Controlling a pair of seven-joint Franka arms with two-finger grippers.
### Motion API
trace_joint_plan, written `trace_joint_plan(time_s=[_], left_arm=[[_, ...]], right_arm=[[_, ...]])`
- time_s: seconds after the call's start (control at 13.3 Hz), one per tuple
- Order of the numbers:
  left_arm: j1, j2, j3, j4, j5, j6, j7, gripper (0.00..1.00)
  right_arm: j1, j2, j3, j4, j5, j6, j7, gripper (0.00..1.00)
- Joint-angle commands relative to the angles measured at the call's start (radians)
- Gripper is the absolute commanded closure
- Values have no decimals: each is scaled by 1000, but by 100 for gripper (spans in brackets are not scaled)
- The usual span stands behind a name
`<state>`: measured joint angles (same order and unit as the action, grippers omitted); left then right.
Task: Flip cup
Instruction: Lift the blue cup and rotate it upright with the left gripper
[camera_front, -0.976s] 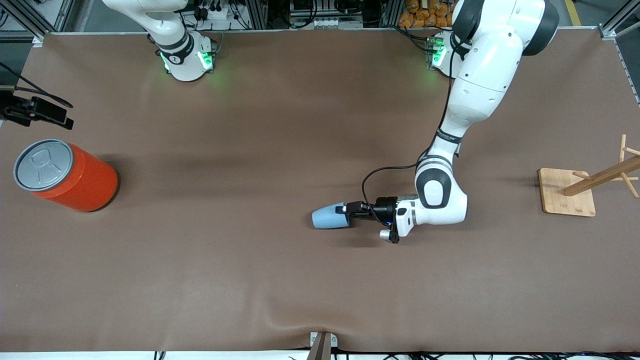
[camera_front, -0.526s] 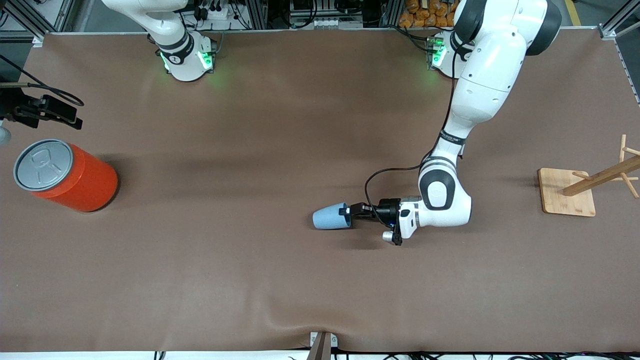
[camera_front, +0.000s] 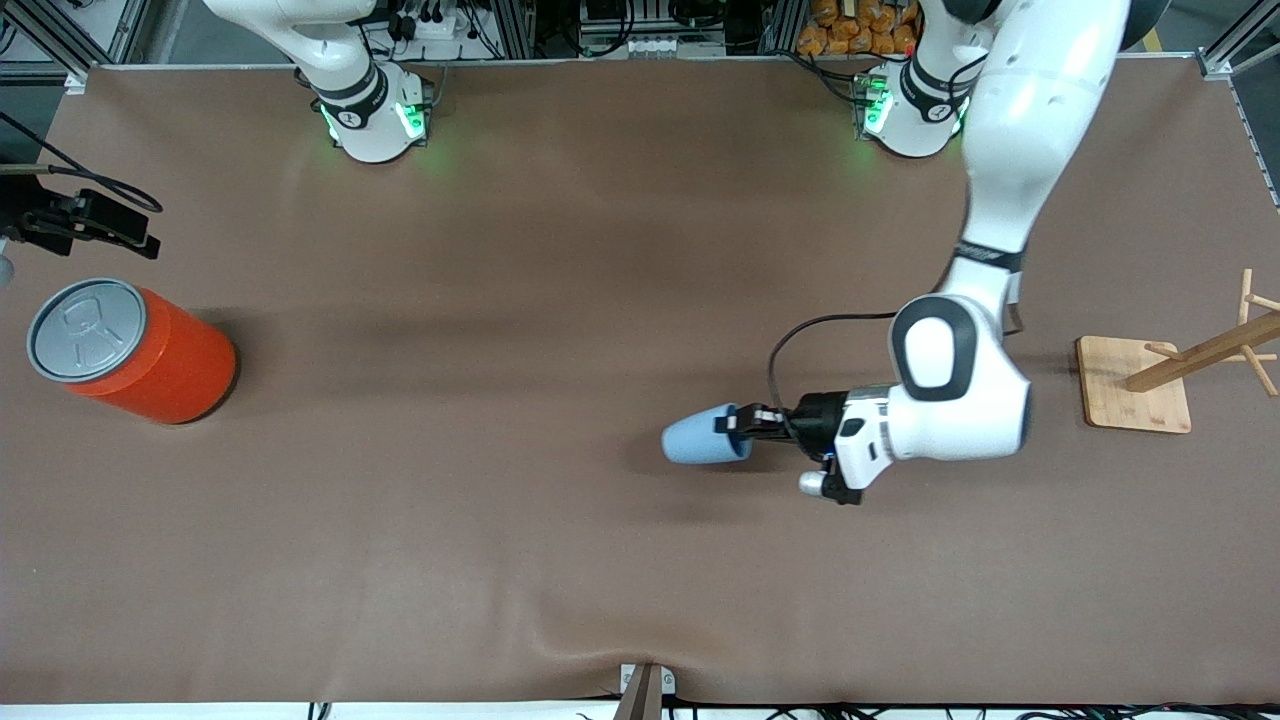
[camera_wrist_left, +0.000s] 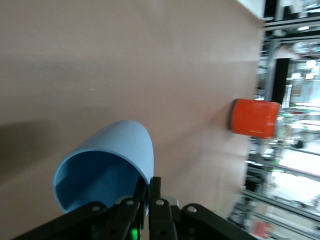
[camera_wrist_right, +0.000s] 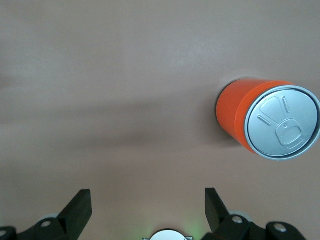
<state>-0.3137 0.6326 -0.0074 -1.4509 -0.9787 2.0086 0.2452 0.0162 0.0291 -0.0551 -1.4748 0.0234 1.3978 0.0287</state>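
The left arm (camera_front: 1010, 170) is showing glossy white shells with a black oval ring around its wrist joint cap and a thin black band higher up; a black cable is looping from the forearm to the black left claw (camera_front: 735, 424), which is carrying a small white tag and a silver knob beside its white wrist block; both white bases are glowing green at their collars; the right claw (camera_wrist_right: 147, 210) is showing black fingers with silver screws.
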Motion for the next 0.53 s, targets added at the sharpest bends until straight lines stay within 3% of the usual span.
trace_joint_plan(time_s=[0.0,0.08,0.23,0.45], left_arm=[[5,-132,1,-52,289,-8,-180,100],[4,-171,1,-93,431,-7,-237,100],[8,-252,15,-196,602,2,-263,100],[24,-402,44,-424,906,99,-310,100]], right_arm=[[-13,-9,1,4,7,-7,5,0],[-18,-8,0,4,6,-6,4,0],[-33,-5,1,4,7,-6,4,0],[-33,-5,1,4,7,-6,4,0]])
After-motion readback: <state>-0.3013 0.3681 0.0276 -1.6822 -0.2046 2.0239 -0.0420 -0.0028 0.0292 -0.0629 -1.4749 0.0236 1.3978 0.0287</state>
